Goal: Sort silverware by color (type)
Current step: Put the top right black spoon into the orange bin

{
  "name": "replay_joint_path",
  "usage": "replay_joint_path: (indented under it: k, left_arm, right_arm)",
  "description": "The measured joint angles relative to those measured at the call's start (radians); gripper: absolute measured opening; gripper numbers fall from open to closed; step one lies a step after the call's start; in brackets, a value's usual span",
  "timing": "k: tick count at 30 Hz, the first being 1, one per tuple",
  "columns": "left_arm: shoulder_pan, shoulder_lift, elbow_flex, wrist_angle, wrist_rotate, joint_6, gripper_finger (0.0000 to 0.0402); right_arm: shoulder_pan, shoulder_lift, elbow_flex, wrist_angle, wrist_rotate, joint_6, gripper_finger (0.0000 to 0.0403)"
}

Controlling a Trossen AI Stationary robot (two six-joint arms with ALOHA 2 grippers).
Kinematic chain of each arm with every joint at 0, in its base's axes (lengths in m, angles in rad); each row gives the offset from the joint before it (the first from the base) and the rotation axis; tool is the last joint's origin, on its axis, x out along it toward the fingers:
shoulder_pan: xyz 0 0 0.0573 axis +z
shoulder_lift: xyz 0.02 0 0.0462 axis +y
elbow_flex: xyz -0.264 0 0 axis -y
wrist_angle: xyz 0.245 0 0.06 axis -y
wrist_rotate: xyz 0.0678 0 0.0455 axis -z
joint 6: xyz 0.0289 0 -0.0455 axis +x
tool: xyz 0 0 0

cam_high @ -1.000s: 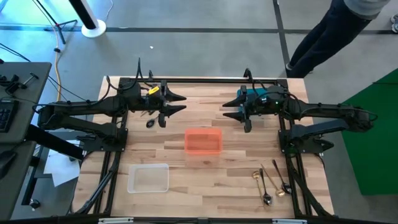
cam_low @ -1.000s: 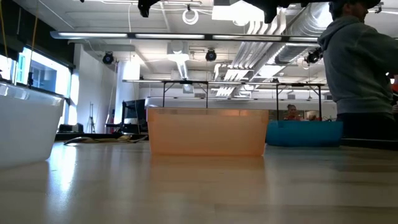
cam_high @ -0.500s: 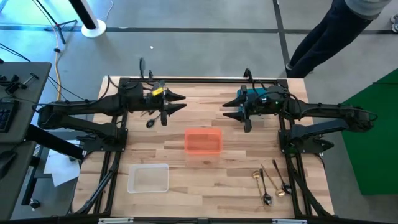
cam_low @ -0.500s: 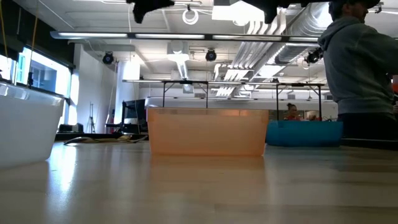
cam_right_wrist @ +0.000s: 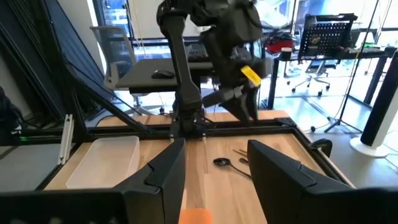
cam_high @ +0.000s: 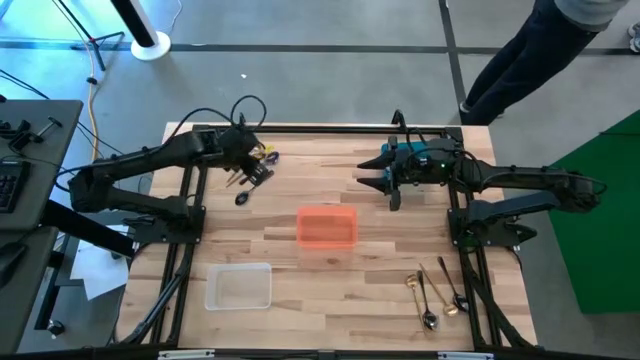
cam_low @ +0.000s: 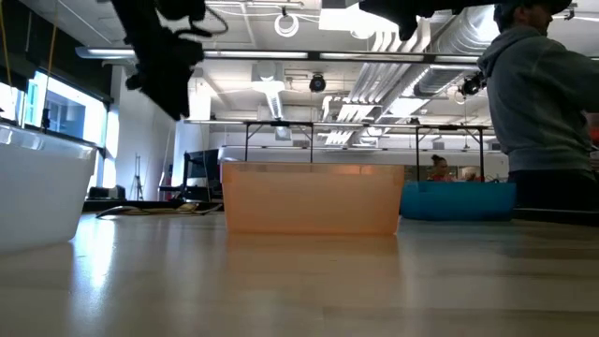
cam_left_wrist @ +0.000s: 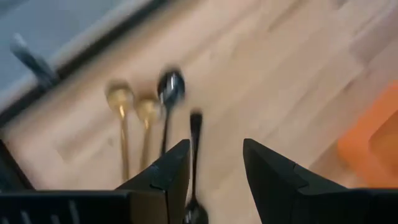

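1. Left tool (cam_high: 258, 172), high view: hangs pitched down over the far-left part of the surface (cam_high: 380, 250), just above a small cluster of silverware (cam_high: 240, 188) — a black spoon and thin pieces beside it. Second cluster (cam_high: 435, 295) lies at the near-right corner, well apart. Orange bin (cam_high: 326, 227) sits mid-surface; clear bin (cam_high: 239, 286) near-left. Right tool (cam_high: 385, 182) waits raised over the far-right part, fingers parted. A person (cam_high: 530, 50) stands beyond the far-right corner.

2. Low view: left arm (cam_low: 164, 51) shows dark at upper left, above the orange bin (cam_low: 312, 198) and clear bin (cam_low: 37, 187). No silverware visible from this height.

3. Left wrist view: fingers (cam_left_wrist: 168, 171) stand moderately apart, holding nothing. Below them lie two gold spoons (cam_left_wrist: 134, 127), a dark spoon (cam_left_wrist: 168, 93) and a black handle (cam_left_wrist: 194, 149), close together, some nearly touching. Risk, as judged: closing here may pinch two pieces of differing colour at once, or nudge the neighbours out of place; thin metal lying flat on wood may slip from the fingertips. Orange bin edge (cam_left_wrist: 373, 137) lies off to one side.

4. Right wrist view: fingers (cam_right_wrist: 168, 171) wide, empty. Left arm (cam_right_wrist: 217, 43) stands opposite over a black spoon (cam_right_wrist: 222, 162); clear bin (cam_right_wrist: 106, 158) to one side. Nothing blocks the way to the bins.
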State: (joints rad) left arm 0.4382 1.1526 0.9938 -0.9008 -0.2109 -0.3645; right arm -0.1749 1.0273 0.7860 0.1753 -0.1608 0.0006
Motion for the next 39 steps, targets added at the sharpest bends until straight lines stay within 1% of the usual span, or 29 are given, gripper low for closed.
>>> replay_joint_path:
  k: [4, 8, 12, 16, 19, 22, 25, 31, 35, 39]
  left_arm:
    - [0.067, 0.041, -0.081, 0.0, 0.133, 0.004, 0.0138]
    - [0.092, 0.09, -0.156, 0.015, 0.185, 0.008, 0.0138]
    - [0.104, 0.143, -0.21, 0.026, 0.189, 0.009, 0.0138]
    - [0.114, 0.189, -0.241, 0.087, 0.176, 0.029, 0.0138]
    - [0.128, 0.228, -0.243, 0.122, 0.207, 0.057, 0.0138]
    - [0.143, 0.262, -0.242, 0.154, 0.211, 0.064, 0.0138]
    - [0.156, 0.293, -0.242, 0.145, 0.217, 0.087, 0.0138]
    - [0.171, 0.361, -0.242, 0.135, 0.267, 0.15, 0.0138]
    - [0.171, 0.399, -0.242, 0.147, 0.269, 0.167, 0.0138]
    - [0.171, 0.409, -0.239, 0.148, 0.26, 0.167, 0.0137]
  right_arm:
    - [0.0, 0.031, 0.0, -0.001, 0.0, 0.002, 0.0158]
    - [0.001, 0.069, 0.0, 0.004, -0.004, 0.038, 0.0158]
    - [0.001, 0.093, 0.0, 0.01, -0.004, 0.045, 0.0158]
    - [0.001, 0.101, 0.0, 0.025, -0.004, 0.044, 0.0158]
    - [0.001, 0.1, 0.0, 0.028, -0.004, 0.045, 0.0158]
    - [0.001, 0.1, 0.0, 0.03, -0.004, 0.047, 0.0158]
    - [0.001, 0.1, 0.0, 0.029, -0.003, 0.047, 0.0158]
    - [0.001, 0.1, 0.0, 0.029, -0.003, 0.052, 0.0158]
    - [0.001, 0.1, 0.0, 0.029, -0.003, 0.055, 0.0158]
    - [0.001, 0.1, 0.0, 0.029, -0.003, 0.055, 0.0158]
